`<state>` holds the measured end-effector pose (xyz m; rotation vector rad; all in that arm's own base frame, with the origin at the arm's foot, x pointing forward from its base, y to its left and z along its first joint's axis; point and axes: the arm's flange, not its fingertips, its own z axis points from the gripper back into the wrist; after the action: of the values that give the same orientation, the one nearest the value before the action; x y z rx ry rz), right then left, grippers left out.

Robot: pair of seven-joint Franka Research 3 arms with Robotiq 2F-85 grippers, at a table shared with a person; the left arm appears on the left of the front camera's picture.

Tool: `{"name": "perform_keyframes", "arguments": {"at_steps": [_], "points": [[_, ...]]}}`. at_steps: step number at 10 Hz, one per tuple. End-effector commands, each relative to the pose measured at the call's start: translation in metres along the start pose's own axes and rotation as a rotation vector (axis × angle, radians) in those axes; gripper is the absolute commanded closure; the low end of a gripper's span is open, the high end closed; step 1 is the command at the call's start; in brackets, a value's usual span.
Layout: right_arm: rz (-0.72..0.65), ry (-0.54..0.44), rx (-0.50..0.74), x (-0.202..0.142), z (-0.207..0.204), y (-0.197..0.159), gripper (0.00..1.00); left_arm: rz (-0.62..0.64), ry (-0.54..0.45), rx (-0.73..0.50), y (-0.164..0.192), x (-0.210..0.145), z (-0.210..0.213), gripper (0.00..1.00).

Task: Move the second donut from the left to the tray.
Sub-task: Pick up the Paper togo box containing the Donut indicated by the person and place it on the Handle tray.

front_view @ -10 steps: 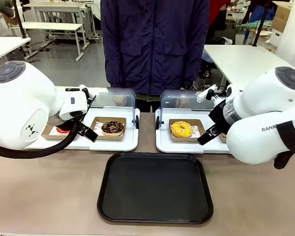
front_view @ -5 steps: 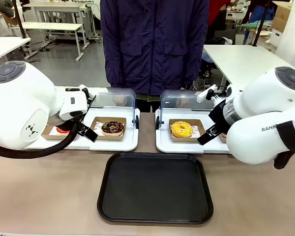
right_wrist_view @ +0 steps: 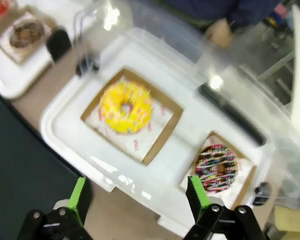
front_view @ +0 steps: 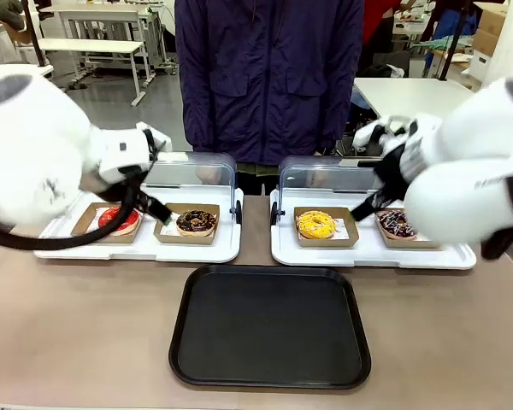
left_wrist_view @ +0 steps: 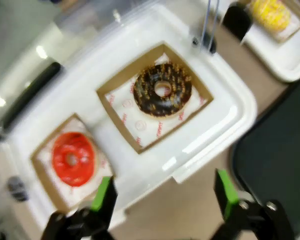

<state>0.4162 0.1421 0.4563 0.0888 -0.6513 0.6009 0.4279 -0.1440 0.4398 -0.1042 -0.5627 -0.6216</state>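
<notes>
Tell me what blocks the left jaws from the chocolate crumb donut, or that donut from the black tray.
Nothing visible does. The left jaws stand open, facing the donut, with only air between. The clear lid is raised behind it. Toward the tray lies just the white display tray's low rim.

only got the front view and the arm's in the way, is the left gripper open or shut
observer: Open. In the left wrist view the left gripper has its green pads wide apart, with nothing between them.
operator: and where's the donut from it
observer: The dark chocolate-glazed ring donut with tan crumbs lies ahead of the gripper, untouched, in its brown cardboard holder.
</notes>
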Motion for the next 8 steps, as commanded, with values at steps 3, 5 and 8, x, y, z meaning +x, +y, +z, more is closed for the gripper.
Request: {"name": "perform_keyframes", "arguments": {"at_steps": [3,5,8], "points": [[-0.011,-0.147,0.202,-0.017,0.111,-0.14,0.0,-0.095,0.005,-0.305,0.108,0.02,0.078,0.0],[0.112,-0.24,0.353,-0.057,0.138,-0.185,0.0,-0.23,-0.083,-0.454,0.147,-0.006,0.099,0.0],[0.09,-0.381,0.409,-0.12,0.157,-0.23,0.0,-0.258,-0.28,-0.542,0.204,-0.054,0.126,0.0]]}}
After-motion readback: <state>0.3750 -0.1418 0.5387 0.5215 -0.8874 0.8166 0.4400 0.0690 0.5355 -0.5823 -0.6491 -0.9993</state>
